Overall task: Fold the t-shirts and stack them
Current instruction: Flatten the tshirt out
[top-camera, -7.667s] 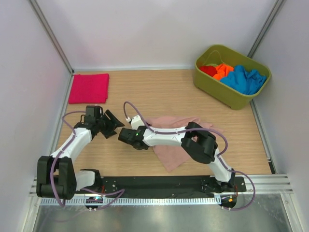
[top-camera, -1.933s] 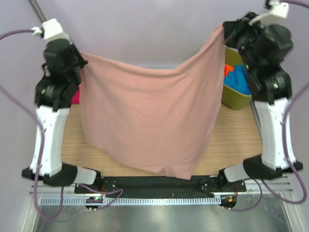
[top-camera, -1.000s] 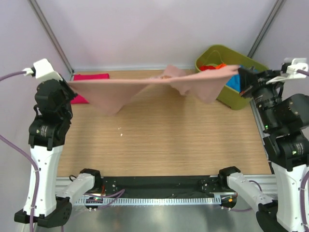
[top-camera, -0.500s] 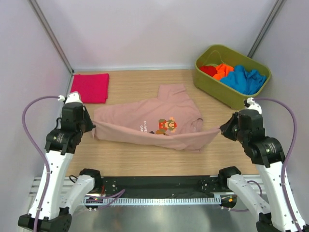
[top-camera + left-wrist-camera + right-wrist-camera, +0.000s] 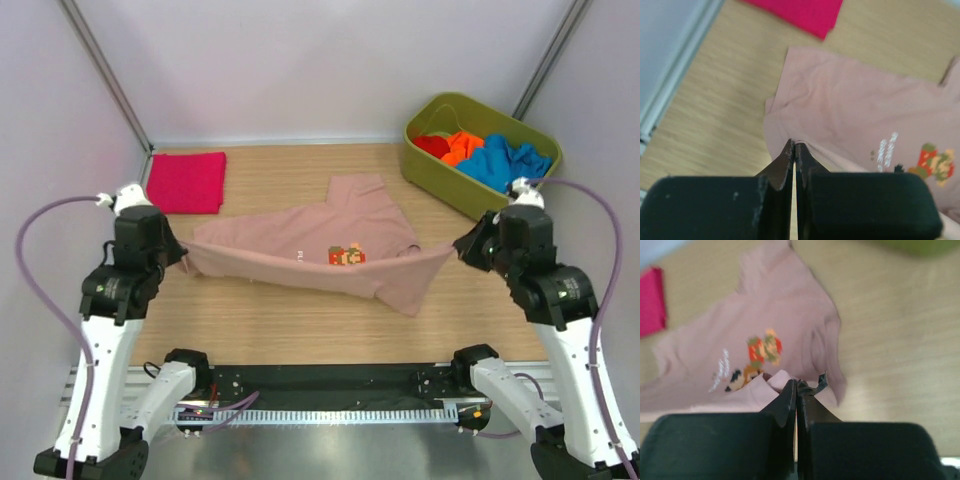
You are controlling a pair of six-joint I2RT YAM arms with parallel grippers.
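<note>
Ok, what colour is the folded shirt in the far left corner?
The folded shirt is magenta, clearest in the top external view.

T-shirts: 5 total.
- dusty-pink t-shirt [image 5: 300, 245]: 1
- magenta t-shirt [image 5: 185, 182]: 1, folded
- in tub: 3, namely red t-shirt [image 5: 432, 146], orange t-shirt [image 5: 462, 147], blue t-shirt [image 5: 505, 165]

Cartoon print [image 5: 346, 256]: 1.
Olive-green tub [image 5: 445, 192]: 1.
Grippers: 2, namely left gripper [image 5: 180, 255], right gripper [image 5: 462, 250].
Table [image 5: 300, 320]: 1.

Overhead, two wrists; shared pink t-shirt [image 5: 280, 250]
</note>
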